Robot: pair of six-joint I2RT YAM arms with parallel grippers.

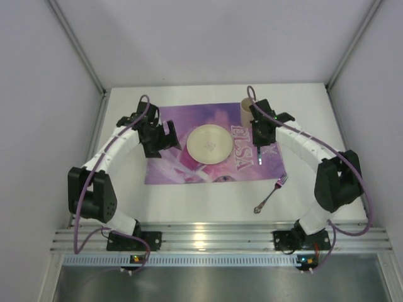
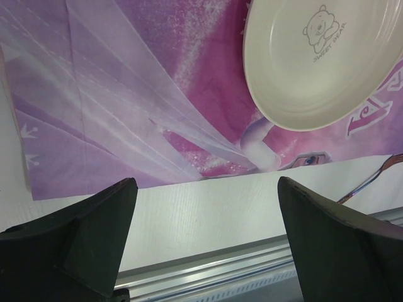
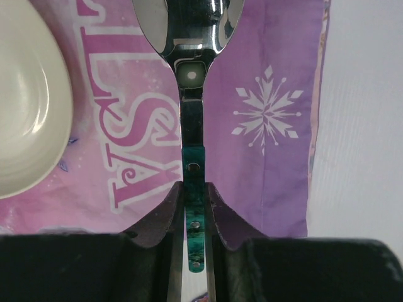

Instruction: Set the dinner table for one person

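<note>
Right gripper (image 3: pixel 194 190) jaws pinched on spoon (image 3: pixel 192 75) handle, centre of right wrist view; left gripper (image 2: pixel 206 184) jaws wide, empty; tabletop (image 1: pixel 208 201) fills centre of top view, looks rigid, smooth, fixed, nothing to grip

plate (image 1: pixel 209 144) centred on placemat (image 1: pixel 170 170), cup (image 1: pixel 247 111) back right

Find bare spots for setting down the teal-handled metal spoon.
Free: purple printed placemat between round cream plate and its right edge; also left of the plate. Crowded: beige cup at its far right corner; purple-handled utensil on white tabletop off its near right corner.
</note>
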